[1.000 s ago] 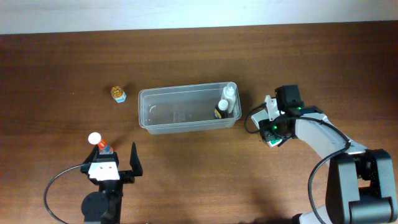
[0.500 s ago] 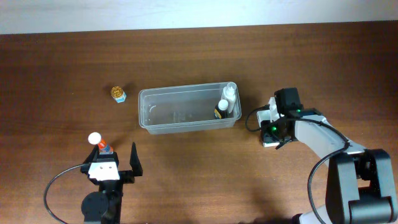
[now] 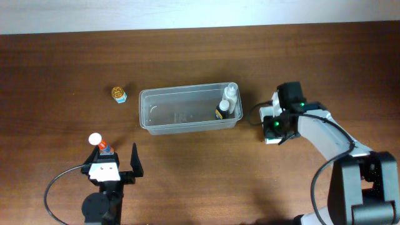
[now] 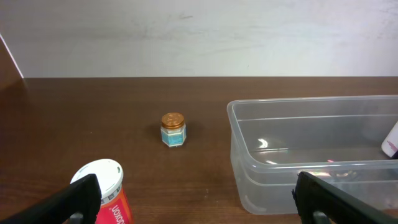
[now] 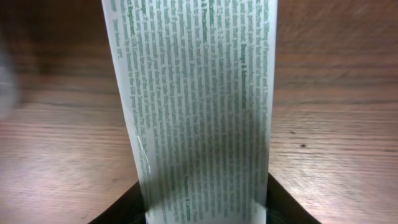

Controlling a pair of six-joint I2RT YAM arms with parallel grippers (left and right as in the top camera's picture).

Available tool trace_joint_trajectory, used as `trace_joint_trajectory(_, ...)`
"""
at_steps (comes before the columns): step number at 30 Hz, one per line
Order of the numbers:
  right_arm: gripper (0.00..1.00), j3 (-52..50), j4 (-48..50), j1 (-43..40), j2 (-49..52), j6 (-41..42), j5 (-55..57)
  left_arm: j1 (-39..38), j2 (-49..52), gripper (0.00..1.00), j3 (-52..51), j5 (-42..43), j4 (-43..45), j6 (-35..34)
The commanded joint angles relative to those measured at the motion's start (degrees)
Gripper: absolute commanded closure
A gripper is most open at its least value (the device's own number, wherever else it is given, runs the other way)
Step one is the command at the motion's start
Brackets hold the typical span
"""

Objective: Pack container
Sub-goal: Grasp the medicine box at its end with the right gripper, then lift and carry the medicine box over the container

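A dark wooden table meets a pale wall.

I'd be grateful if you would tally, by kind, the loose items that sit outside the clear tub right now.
Gold-lidded jar: 1
White-capped red bottle: 1
White-and-green box: 1
Total outside the container: 3

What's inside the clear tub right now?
One white bottle leans at the right end of the tub, with something dark at its base. The rest of the floor looks bare. That dark part is a second item, a small white-capped bottle.
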Motion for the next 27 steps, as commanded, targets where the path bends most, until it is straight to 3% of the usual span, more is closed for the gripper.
trace_joint_trajectory(1,0.57,5.99,-3.10,-0.46,-5.05,-1.20,-0.24,0.35,-0.35,0.01,-0.55,0.61,0.04,0.24)
trace_joint_trajectory(10,0.57,17.16,-12.63,0.48,-14.14,-3.17,-1.79,0.35,-0.35,0.01,-0.55,0.61,0.04,0.24)
trace_joint_trajectory(17,0.57,17.94,-7.45,13.11,-19.21,-6.38,-3.28,0.35,-0.35,0.00,-0.55,0.61,0.04,0.24)
trace_joint_trajectory(27,0.57,17.94,1.73,29.88,-11.67,-13.29,3.80,0.35,-0.35,0.01,-0.57,0.61,0.04,0.24)
